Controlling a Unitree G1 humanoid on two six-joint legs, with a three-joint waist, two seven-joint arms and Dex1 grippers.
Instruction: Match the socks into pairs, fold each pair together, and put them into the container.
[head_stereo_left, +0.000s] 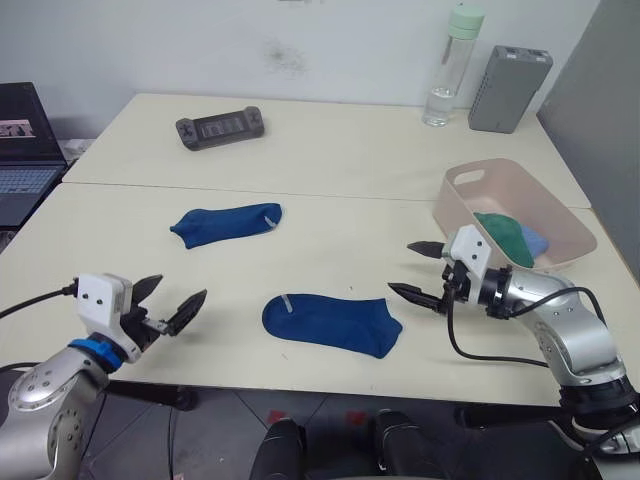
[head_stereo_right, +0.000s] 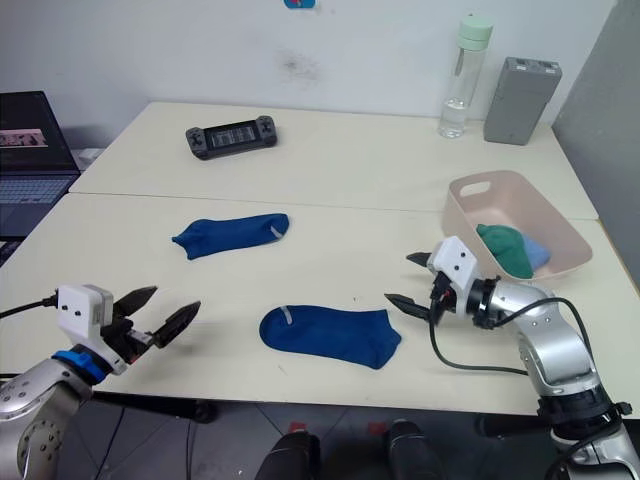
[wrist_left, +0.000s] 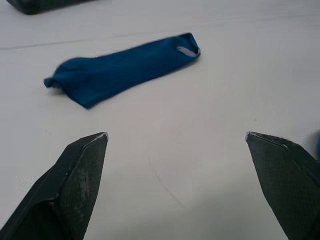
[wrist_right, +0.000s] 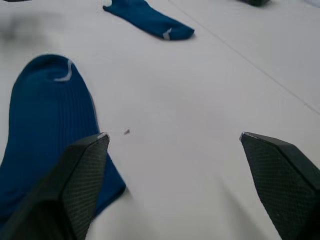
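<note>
Two dark blue socks lie flat and apart on the table: one (head_stereo_left: 227, 224) toward the middle left, the other (head_stereo_left: 332, 324) near the front edge. The pale pink container (head_stereo_left: 548, 203) stands at the right and holds a folded green sock (head_stereo_left: 505, 238) and a light blue sock (head_stereo_left: 535, 240). My left gripper (head_stereo_left: 170, 305) hovers open at the front left, pointing toward the farther sock (wrist_left: 122, 70). My right gripper (head_stereo_left: 423, 270) is open just right of the nearer sock (wrist_right: 45, 125), beside the container, with nothing between its fingers.
A black game controller (head_stereo_left: 219, 127) lies at the back left of the table. A clear bottle with a green cap (head_stereo_left: 448, 66) and a grey ribbed box (head_stereo_left: 509, 89) stand at the back right. A laptop (head_stereo_left: 25, 150) sits on the left.
</note>
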